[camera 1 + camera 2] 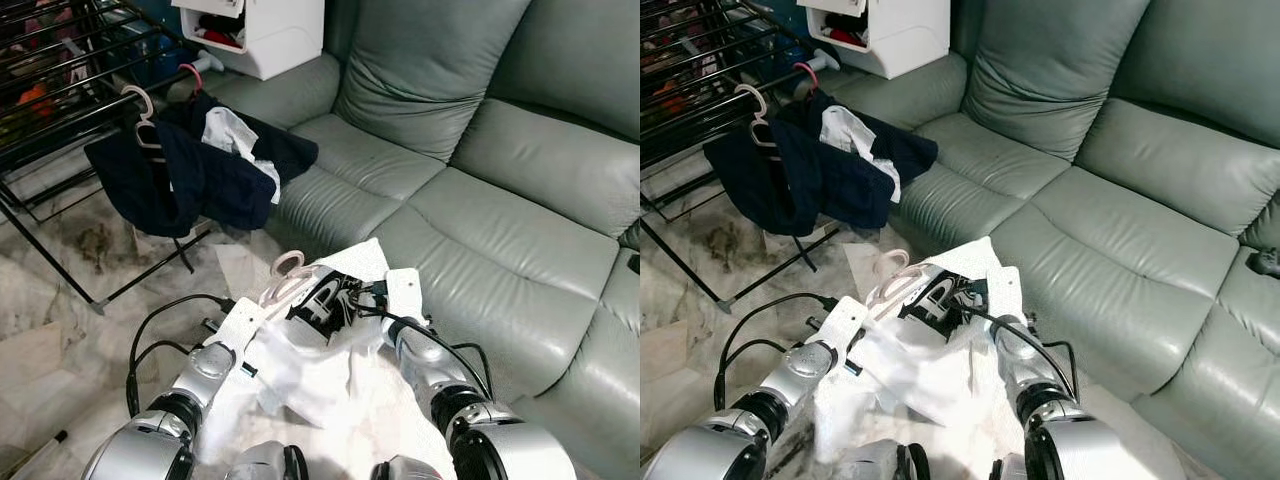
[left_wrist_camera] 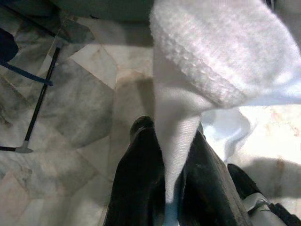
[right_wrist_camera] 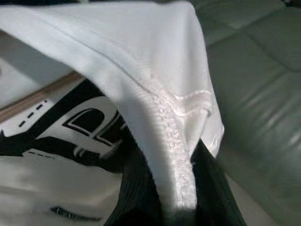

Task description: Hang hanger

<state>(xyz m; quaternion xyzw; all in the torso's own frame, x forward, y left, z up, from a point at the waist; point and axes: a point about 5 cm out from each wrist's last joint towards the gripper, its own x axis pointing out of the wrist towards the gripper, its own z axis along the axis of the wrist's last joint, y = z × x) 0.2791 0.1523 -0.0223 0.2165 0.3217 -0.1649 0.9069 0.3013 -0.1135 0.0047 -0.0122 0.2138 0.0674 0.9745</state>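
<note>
1. Down in front of the robot, the left eye view shows both silver arms held up together with a white T-shirt (image 1: pixel 320 360) bunched between them; its black print faces up, and a pale pink hanger (image 1: pixel 283 278) pokes its hook out of the top of the bundle. The left gripper (image 1: pixel 262 312) and the right gripper (image 1: pixel 372 292) are buried in the cloth at either side. Behind stands a grey-green leather sofa (image 1: pixel 480 200). To the left a black drying rack (image 1: pixel 70 90) carries a dark navy garment (image 1: pixel 190 175) hung from a hanger of its own.

2. From the right eye the same scene repeats; a white storage box (image 1: pixel 890 35) sits at the sofa's far end, and the floor is marbled tile (image 1: pixel 700 290).

3. At the left wrist, the two black fingers (image 2: pixel 136 183) are clenched on a fold of the white cloth, which runs up between them. A black rack leg crosses the tile beyond.

4. At the right wrist, the black fingers (image 3: pixel 214 188) pinch the shirt's stitched hem, the printed front lying beside them and the sofa behind.
</note>
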